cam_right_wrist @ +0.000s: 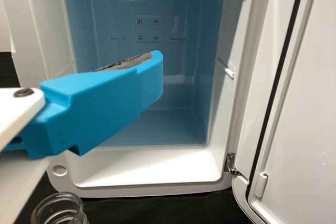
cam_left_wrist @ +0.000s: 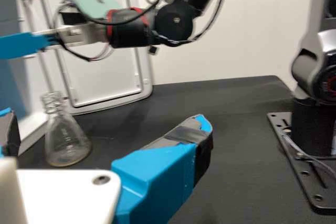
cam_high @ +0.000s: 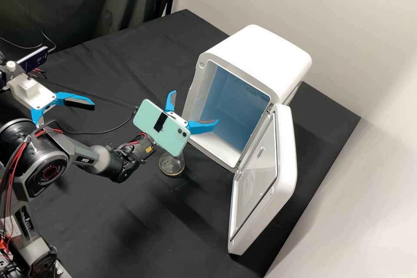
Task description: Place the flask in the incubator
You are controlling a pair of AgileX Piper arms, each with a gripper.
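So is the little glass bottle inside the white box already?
No, the flask stands on the black bench, just outside the open incubator.

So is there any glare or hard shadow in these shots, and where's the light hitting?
High view: soft, even light, no hard shadows on the bench; the flask glints faintly. Right wrist view: a pale sheen on the blue back wall of the incubator. Left wrist view: highlights on the flask's glass.

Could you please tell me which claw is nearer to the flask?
Right. The right claw hovers just above the flask, before the open incubator; the left claw is well off across the bench.
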